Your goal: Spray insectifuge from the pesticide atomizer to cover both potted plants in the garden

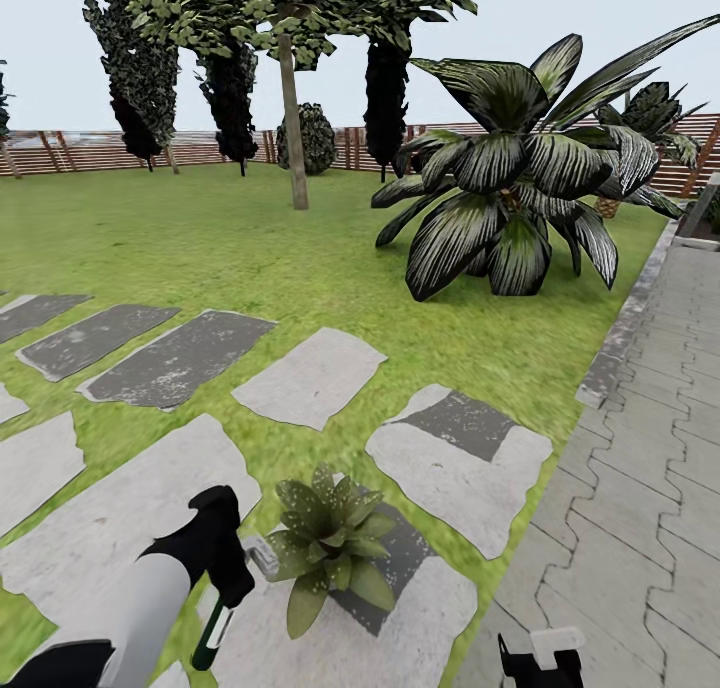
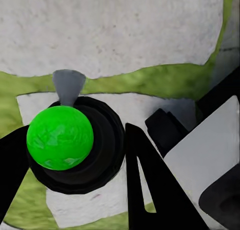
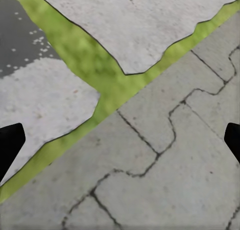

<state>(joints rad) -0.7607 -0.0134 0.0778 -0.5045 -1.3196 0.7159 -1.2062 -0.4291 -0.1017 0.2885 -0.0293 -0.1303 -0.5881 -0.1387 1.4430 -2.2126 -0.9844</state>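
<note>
No readable text or labels, seemingly.

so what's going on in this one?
The left gripper is shut on the pesticide atomizer, its whitish nozzle aimed at the potted plant standing on a stepping stone just beside it. White specks of insectifuge already dot the leaves. The right gripper hangs open and empty, low over the paved path. A big striped-leaf palm stands further back on the lawn.

Striped palm (image 1: 510,193) – paved path (image 1: 640,508) beside.
</note>
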